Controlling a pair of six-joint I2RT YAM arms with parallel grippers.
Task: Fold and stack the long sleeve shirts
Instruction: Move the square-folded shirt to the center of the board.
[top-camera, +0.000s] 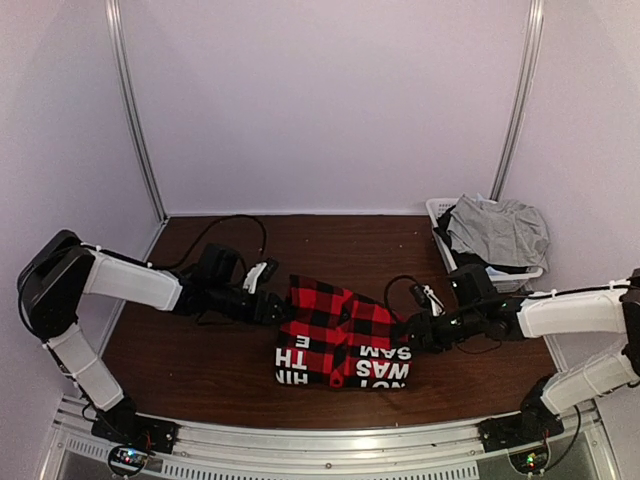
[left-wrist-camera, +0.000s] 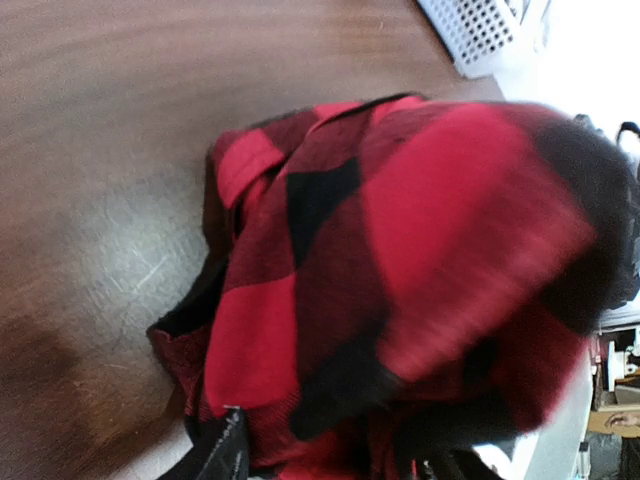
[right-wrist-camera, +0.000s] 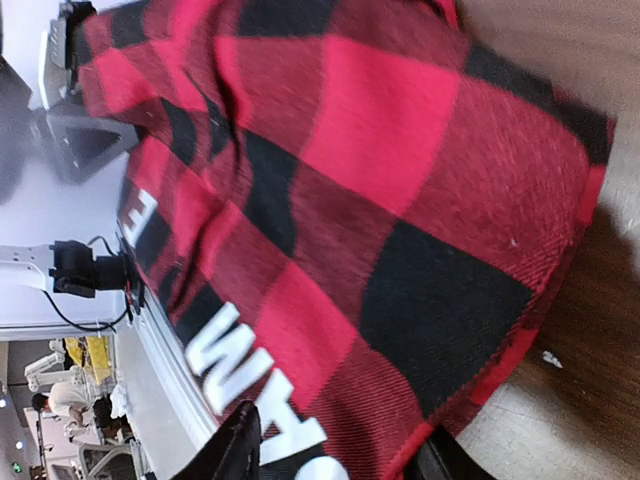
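Red-and-black flannel shirt (top-camera: 343, 335), partly folded, lying mid-tabletop (top-camera: 190, 365) between the two arms. Left pincer (top-camera: 272, 308) and right pincer (top-camera: 408, 330) sit at its opposite edges, each with jaws partly apart and cloth bunched between the fingers, not visibly clamped. To finish the fold well, draw both away low and outward without dragging the layers. The brushed, limp weave creases softly. White block lettering marks the near checked part.

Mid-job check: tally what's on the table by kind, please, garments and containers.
Red-and-black check shirt: 1
Grey garment (in the basket): 1
Black garment (in the basket): 1
White mesh basket: 1
Total: 4, not counting anything hidden under the grey garment.
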